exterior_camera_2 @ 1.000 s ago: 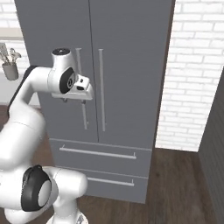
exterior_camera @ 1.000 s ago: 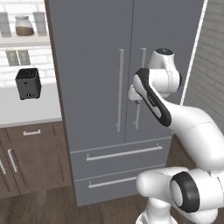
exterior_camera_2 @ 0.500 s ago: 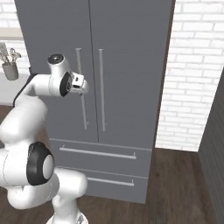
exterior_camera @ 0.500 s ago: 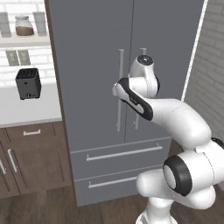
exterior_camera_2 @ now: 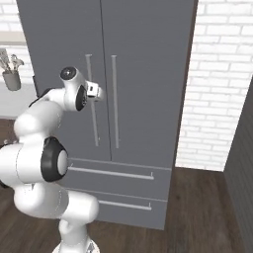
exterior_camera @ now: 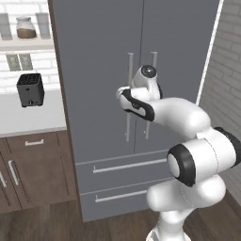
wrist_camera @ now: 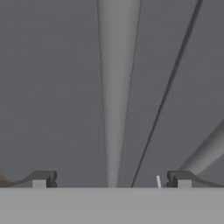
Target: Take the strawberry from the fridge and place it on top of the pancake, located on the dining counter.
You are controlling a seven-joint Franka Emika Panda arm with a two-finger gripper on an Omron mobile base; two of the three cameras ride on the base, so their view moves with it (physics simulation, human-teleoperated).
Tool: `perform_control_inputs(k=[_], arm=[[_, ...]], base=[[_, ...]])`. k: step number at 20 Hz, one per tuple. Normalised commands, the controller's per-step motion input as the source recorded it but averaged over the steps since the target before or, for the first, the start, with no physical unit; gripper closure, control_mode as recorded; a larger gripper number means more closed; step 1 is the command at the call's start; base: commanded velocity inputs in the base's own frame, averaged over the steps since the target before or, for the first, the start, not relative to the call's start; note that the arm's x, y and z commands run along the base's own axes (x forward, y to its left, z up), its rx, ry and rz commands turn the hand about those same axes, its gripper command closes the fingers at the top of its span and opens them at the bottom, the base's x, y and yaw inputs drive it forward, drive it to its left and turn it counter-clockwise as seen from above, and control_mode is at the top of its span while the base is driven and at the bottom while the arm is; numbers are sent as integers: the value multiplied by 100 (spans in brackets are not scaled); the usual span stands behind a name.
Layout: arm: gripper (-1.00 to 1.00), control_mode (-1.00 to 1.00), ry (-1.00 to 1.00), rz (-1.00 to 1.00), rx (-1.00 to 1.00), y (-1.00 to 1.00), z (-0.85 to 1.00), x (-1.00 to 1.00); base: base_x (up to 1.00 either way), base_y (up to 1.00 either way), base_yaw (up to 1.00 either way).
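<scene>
Even, shadowless light is washing over everything I'm seeing — flat and rendered, with no single source I can pick out. The fridge is showing matte grey with no glare, and its left door handle is going soft and blurry up close in my hand view. The brick wall is reading bright and slightly pixelated — no edge distortion is showing.

A black toaster sits on the pale counter; above it, a jar on a shelf, brown cabinets beneath. A utensil holder stands on that counter.
</scene>
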Motion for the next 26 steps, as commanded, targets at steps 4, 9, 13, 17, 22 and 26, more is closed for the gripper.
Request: perform_control_inputs(k=[4, 9, 13, 17, 22, 26], arm=[[-100, -100, 0, -3, -1, 0, -18, 60], [-100, -100, 2, -7, -3, 0, -15, 52], [-100, -100, 0, -7, -3, 1, -16, 34], [-100, -100, -5, -3, 0, 0, -2, 21], [100, -100, -15, -1, 0, 0, -6, 28], [100, -100, -5, 0, 0, 1, 0, 6]], base=[[0, 0, 0], [0, 0, 0], [0, 0, 0], [0, 0, 0], [0, 0, 0], [0, 0, 0]])
